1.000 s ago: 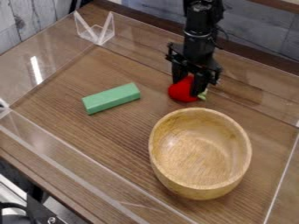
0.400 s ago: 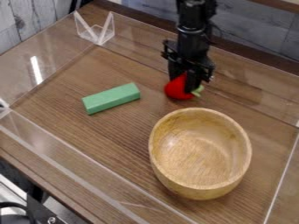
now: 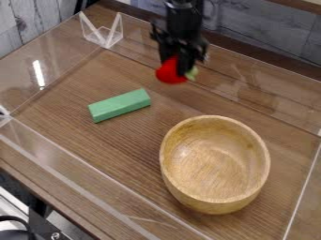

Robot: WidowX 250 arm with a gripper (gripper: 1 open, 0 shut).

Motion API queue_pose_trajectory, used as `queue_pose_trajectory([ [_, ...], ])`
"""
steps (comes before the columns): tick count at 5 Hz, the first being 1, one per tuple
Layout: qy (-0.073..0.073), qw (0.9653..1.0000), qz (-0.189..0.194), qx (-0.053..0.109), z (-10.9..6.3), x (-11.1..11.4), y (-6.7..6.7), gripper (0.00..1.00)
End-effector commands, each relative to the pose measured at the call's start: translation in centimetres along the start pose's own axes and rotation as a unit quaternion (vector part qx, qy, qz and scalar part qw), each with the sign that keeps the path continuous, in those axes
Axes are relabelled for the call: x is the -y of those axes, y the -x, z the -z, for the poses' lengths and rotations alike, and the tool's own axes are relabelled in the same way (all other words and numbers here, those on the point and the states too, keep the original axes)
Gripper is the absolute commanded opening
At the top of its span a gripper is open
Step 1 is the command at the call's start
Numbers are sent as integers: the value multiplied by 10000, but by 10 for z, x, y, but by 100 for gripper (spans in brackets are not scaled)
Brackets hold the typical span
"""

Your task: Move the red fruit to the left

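Near wall: a clear plastic wall [image 3: 75, 178] runs along the front edge of the table, thin and glossy, catching pale reflections.
Wooden bowl: a wide, round, light-grained wooden bowl [image 3: 215, 165] sits at the near right, smooth inside, with nothing in it.
Table: a dark brown wood-grain table [image 3: 251, 98], matte, with long straight streaks running across it.
Green block: a flat, rectangular green block [image 3: 119, 106] lies at an angle to the left of the bowl and well apart from it, with plain, dull faces.
Red fruit: a small, round, glossy red fruit [image 3: 171, 71] with a speck of green at its right side hangs clear of the table, beyond the block and to its right.
Gripper: the black gripper [image 3: 177, 66] points down and its jaws are clamped on the red fruit from either side.
In the way: the table between fruit and block is bare.
Far corner: a clear, angular plastic piece [image 3: 101, 31] stands at the back left.
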State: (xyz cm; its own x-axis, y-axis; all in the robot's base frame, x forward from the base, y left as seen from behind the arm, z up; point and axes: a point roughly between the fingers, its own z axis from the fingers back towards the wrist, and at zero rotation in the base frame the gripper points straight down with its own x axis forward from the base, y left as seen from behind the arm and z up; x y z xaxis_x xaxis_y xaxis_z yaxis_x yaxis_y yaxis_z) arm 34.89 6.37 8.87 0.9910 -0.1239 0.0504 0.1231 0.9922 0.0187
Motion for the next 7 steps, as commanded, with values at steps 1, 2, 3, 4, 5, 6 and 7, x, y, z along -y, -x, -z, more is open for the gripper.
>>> queue_pose_trajectory([
  [1,-192,9985,-257,447,-39,-18,-6,0],
  [2,-216,9981,-354,457,-44,-33,-6,0],
  [3,-231,9979,-404,447,-45,-44,-8,0],
  [4,-243,9981,-385,425,-29,-59,-19,0],
  [5,-245,9983,-331,402,-13,-71,-20,0],
  [6,-220,9990,-118,371,-7,-81,-18,0],
  [7,-174,9993,92,332,-1,-87,-15,0],
])
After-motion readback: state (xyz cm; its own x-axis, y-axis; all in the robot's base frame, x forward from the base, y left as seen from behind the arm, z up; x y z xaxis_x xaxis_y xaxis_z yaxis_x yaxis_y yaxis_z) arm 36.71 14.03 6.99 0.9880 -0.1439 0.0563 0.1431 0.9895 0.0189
